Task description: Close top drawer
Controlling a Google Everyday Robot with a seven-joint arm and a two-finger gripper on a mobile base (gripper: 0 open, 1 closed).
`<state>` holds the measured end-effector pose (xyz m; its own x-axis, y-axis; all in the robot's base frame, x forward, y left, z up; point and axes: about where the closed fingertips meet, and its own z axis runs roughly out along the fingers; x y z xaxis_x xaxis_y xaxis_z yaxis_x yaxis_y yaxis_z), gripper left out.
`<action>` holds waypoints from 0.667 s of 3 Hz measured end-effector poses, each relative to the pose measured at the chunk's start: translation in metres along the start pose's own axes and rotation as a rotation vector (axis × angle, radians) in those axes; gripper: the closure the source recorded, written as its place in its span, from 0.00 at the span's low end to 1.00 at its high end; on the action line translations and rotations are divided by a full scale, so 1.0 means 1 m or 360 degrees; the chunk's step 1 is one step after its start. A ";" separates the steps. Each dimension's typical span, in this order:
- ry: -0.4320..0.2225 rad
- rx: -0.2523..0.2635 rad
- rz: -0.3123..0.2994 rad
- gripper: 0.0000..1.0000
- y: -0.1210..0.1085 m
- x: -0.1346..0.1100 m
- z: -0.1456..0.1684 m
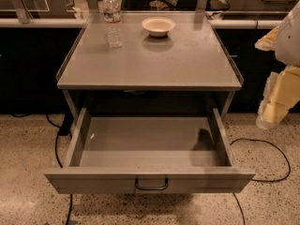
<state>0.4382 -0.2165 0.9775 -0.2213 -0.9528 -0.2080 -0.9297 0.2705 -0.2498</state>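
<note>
The top drawer is a wide shallow grey metal drawer under the grey tabletop. It is pulled out far toward me and its inside is empty. Its flat front panel has a small dark wire handle at centre. My arm and gripper show at the right edge as white and cream parts, to the right of the drawer and above the floor, apart from the drawer.
A clear water bottle and a white bowl stand at the back of the tabletop. Black cables lie on the speckled floor to both sides. A rail and dark wall run behind the table.
</note>
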 end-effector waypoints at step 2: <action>-0.0016 0.0016 0.0060 0.00 -0.007 0.014 -0.005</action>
<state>0.4401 -0.2322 0.9815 -0.2529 -0.9406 -0.2267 -0.9178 0.3073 -0.2514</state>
